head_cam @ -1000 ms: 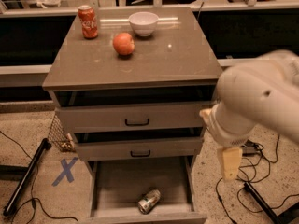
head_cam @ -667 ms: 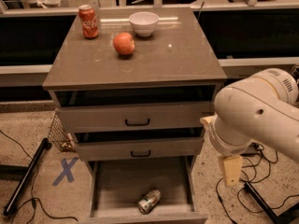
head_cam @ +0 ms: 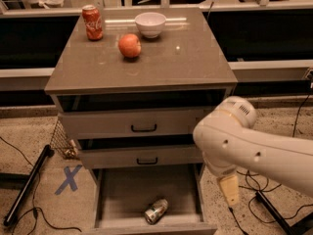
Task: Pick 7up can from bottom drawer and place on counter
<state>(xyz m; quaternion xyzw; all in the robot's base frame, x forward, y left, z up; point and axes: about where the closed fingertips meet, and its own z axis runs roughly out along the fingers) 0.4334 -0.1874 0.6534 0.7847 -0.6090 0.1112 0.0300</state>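
Note:
The 7up can (head_cam: pixel 156 211) lies on its side near the front of the open bottom drawer (head_cam: pixel 122 192). It is silver and green with shiny ends. The counter (head_cam: pixel 176 62) tops the three-drawer cabinet. My white arm (head_cam: pixel 244 146) comes in from the right, in front of the cabinet's right side. My gripper (head_cam: pixel 228 191) hangs from it, pointing down, just right of the drawer's right wall and above floor level. It is apart from the can, to the can's right and slightly higher in the view.
On the counter stand a red Coca-Cola can (head_cam: pixel 92 22), an orange-red fruit (head_cam: pixel 129 45) and a white bowl (head_cam: pixel 150 24). The two upper drawers (head_cam: pixel 142 127) stick out a little. A black pole (head_cam: pixel 27 185), cables and a blue X mark (head_cam: pixel 68 179) lie on the floor.
My arm has swung left and down, so the gripper is now closer to the open bottom drawer's right side. The can and the counter items have not moved.

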